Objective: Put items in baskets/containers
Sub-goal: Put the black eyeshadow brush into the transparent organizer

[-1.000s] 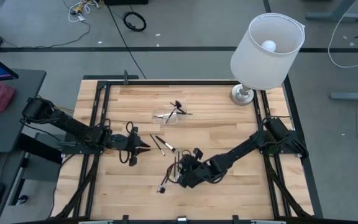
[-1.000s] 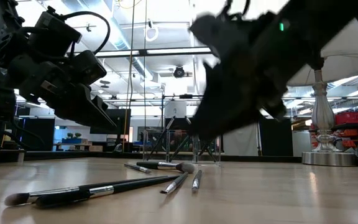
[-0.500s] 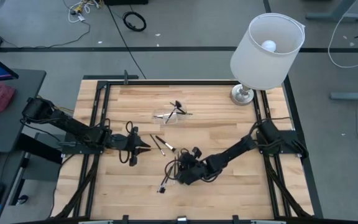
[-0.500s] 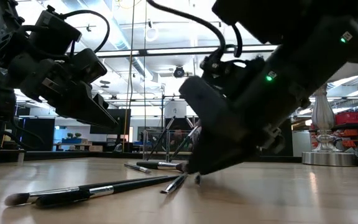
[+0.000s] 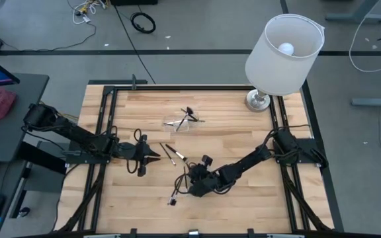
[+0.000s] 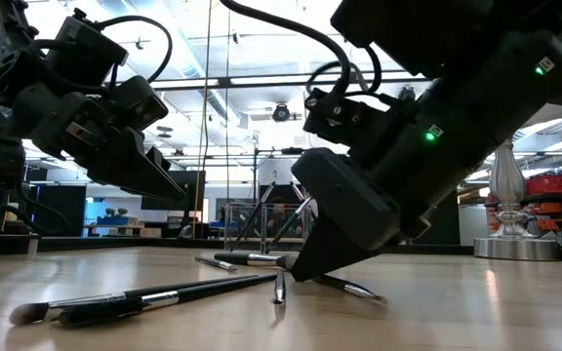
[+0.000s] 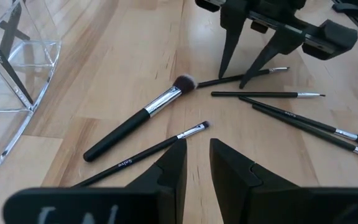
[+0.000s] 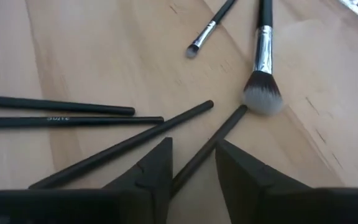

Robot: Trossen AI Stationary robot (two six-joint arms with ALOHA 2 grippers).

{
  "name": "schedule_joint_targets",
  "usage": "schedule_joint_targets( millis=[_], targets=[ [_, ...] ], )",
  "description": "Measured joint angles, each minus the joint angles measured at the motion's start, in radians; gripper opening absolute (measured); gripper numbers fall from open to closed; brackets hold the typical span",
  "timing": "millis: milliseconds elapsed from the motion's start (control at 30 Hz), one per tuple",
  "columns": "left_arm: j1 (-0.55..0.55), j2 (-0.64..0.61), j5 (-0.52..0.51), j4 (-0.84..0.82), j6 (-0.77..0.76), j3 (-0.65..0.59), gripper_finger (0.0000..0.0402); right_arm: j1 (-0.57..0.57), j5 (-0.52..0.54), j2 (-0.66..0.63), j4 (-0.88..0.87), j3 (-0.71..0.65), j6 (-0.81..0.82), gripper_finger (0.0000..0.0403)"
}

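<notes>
Several dark-handled makeup brushes lie flat on the wooden table: a thick one with a silver ferrule (image 7: 145, 115) (image 8: 263, 56), thin ones (image 7: 291, 115) (image 8: 55, 115), and two more near the table's near edge (image 6: 135, 300). My right gripper (image 8: 194, 168) (image 5: 187, 183) (image 6: 305, 273) is open, tips down at the table, one finger on each side of a thin brush handle (image 8: 210, 146) (image 7: 241, 78). My left gripper (image 7: 197, 168) (image 5: 154, 157) is open and hovers left of the brushes. The clear container (image 5: 179, 123) (image 7: 11, 81) stands farther back with brushes leaning in it. My right gripper comes slanting down from the table's right, its fingers (image 7: 225, 59) across the thin brush handle (image 8: 210, 146), which lies flat on the table between them. I cannot tell whether either finger touches the handle.
A white-shaded lamp (image 5: 283, 53) stands on its metal base (image 5: 258, 100) at the far right corner. Black frame rails (image 5: 101, 132) run along the table's left and right sides. Bare wood lies between the brushes and the container.
My right gripper has come down to the table and moved toward the left, among the thin brushes. A thin brush beside its fingertips has turned about on the table. My left gripper has kept still.
</notes>
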Motion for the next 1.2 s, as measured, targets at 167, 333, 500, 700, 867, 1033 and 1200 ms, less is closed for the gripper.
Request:
schedule_joint_targets(
  millis=[167,333,500,700,867,1033,1200],
  targets=[
    [0.0,0.0,0.0,0.0,0.0,0.0,0.0072,-0.033,-0.088,-0.003,-0.014,0.0,-0.062,0.0103],
    [0.0,0.0,0.004,0.0,0.0,0.0,0.0071,-0.062,-0.141,-0.014,-0.04,0.0,-0.137,0.01],
    [0.0,0.0,0.004,0.0,0.0,0.0,0.0071,-0.081,-0.14,-0.067,-0.098,-0.007,-0.206,0.0115],
    [0.0,0.0,0.004,-0.001,0.0,0.0,0.0071,-0.046,-0.134,-0.2,-0.27,-0.007,-0.098,0.0127],
    [0.0,0.0,0.004,-0.005,0.0,0.0,0.0071,0.038,-0.113,-0.296,-0.424,-0.007,-0.037,0.0128],
    [0.0,0.0,0.004,-0.005,0.0,0.0,0.0071,0.131,0.064,-0.365,-0.546,-0.007,-0.107,0.0128],
    [0.0,0.0,0.003,0.003,0.0,0.0,0.0071,0.18,0.249,-0.452,-0.603,-0.006,-0.273,0.0128]
  ],
)
